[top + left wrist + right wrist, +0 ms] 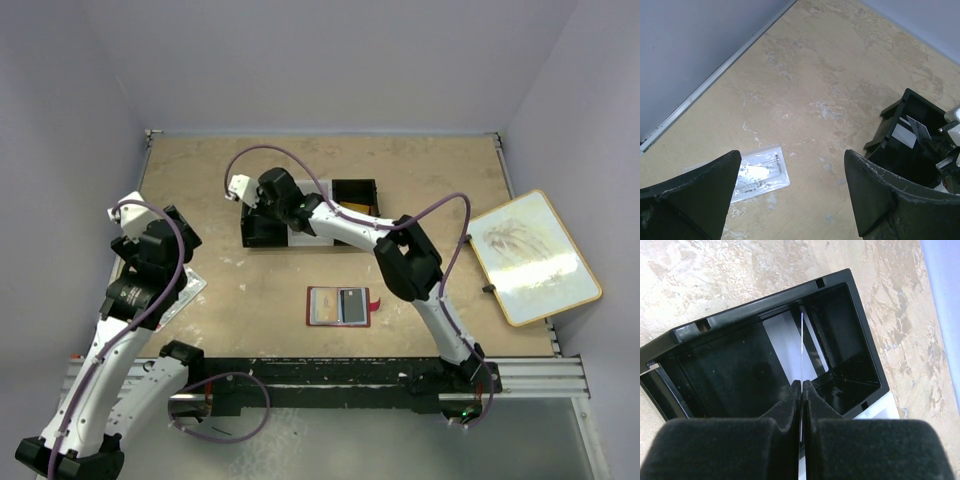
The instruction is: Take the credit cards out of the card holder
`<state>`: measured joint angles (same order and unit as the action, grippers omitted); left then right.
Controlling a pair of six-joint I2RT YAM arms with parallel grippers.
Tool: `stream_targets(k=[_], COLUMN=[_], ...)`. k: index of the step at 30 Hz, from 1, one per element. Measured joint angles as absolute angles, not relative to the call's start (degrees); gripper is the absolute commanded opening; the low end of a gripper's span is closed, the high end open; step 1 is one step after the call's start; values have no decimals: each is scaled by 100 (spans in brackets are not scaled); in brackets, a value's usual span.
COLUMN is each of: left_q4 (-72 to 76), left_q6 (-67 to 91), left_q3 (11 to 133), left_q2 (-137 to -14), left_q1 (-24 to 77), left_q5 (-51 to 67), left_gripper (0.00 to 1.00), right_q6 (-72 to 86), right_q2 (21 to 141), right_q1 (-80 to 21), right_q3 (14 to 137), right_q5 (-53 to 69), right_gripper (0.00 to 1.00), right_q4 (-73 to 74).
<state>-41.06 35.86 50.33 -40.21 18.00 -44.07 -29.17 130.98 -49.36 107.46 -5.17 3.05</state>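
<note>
The right gripper (pixel 801 386) is clenched on a thin card (pixel 803 340), seen edge-on between its pads. It holds the card upright over the black tray (pixel 765 305), above the wall between two compartments. Whether the card's lower edge touches the tray, I cannot tell.

In the top view the holder (pixel 338 306) lies open and flat on the table (pixel 430 180), near its front edge, apart from both arms. Its left half shows tan and its right half blue-grey. Whether those are cards or bare panels is unclear. The tray stands at 11 o'clock from the holder, well apart from it, with the right arm stretched over to it.

The left gripper (pixel 792 155) is released, its fingers (pixel 695 195) spread wide and holding nothing, above the table at 9 o'clock from the holder. A clear packet (pixel 760 172) lies flat under it. A framed board (pixel 535 255) rests at 3 o'clock, at the table's right edge.
</note>
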Motion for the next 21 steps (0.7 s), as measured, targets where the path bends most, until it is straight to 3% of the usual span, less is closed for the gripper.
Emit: stream_targets(k=[21], left_q4=[-4106], left_q6=[3579], left_q3=[5033], left_q2=[-4053], left_q1=[1800], left_q5=[-4318], left_gripper=[82], right_q6=[-3719], right_q2=[12975], right_q1=[-4943], right_q3=[10551], right_q5=[-836], right_gripper=[0], right_q4=[443])
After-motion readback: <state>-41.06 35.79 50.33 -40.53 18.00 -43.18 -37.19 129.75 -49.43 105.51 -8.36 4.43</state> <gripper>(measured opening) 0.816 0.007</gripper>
